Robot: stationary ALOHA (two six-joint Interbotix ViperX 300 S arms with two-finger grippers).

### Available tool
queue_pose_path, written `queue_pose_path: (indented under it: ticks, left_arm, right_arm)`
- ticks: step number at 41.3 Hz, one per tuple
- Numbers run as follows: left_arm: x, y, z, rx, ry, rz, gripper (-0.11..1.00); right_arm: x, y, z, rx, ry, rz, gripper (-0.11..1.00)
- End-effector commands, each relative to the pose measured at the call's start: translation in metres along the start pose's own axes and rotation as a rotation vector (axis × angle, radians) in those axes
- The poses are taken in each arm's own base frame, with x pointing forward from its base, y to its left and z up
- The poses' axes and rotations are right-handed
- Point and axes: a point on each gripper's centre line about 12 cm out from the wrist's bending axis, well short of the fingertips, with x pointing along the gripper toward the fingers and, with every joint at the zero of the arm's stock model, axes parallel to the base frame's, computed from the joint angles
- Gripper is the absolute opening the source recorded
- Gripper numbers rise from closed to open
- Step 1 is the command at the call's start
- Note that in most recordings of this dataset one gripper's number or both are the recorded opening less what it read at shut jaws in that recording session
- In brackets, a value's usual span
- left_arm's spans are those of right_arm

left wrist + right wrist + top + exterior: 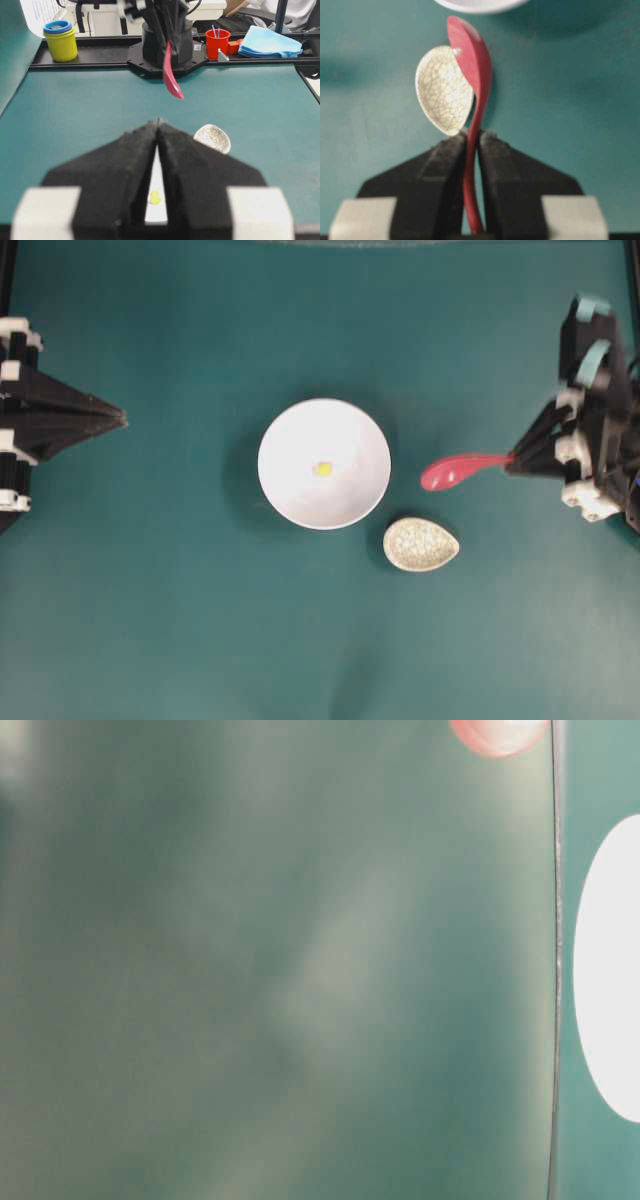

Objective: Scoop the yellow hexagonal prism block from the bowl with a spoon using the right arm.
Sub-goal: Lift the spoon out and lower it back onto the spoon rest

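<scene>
Right gripper [473,145] fingers clamp glossy pink-red spoon [455,471] right of round white bowl [365,430]; speckled egg-shaped rest [421,544] beside bowl's rim; left gripper [158,125] pinched closed, empty.

overhead: straight down on table [150,640] | wrist views: left out across table, right close down on spoon, sharing bowl [323,463]

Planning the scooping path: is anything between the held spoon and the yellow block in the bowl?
Nothing visible. The right hand holds the spoon over bare table right of the bowl; the yellow block lies uncovered inside. The speckled rest sits aside, nearer the camera's bottom edge.
</scene>
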Motion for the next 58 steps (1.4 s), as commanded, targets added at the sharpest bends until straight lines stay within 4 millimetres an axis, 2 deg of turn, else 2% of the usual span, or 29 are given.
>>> queue_pose_path:
  ticks: [1, 14, 28, 46, 52, 58]
  left_arm:
    - [0.003, 0.001, 0.012, 0.005, -0.029, 0.002, 0.08]
    - [0.003, 0.001, 0.011, 0.005, -0.024, 0.002, 0.08]
    - [0.003, 0.001, 0.011, -0.001, -0.028, 0.002, 0.08]
    - [0.003, 0.001, 0.012, -0.009, -0.031, 0.002, 0.08]
    - [0.003, 0.001, 0.012, -0.009, -0.031, 0.002, 0.08]
    - [0.003, 0.001, 0.012, -0.011, -0.032, 0.002, 0.08]
  right_arm:
    - [0.009, 0.007, -0.005, -0.013, -0.032, 0.026, 0.1]
    - [0.042, 0.031, -0.034, -0.031, -0.064, 0.094, 0.1]
    - [0.078, 0.029, -0.052, -0.025, 0.015, 0.046, 0.1]
    - [0.083, 0.027, -0.056, -0.022, 0.037, 0.034, 0.1]
    - [0.082, 0.027, -0.056, -0.022, 0.038, 0.035, 0.17]
    - [0.083, 0.027, -0.057, -0.025, 0.04, 0.034, 0.36]
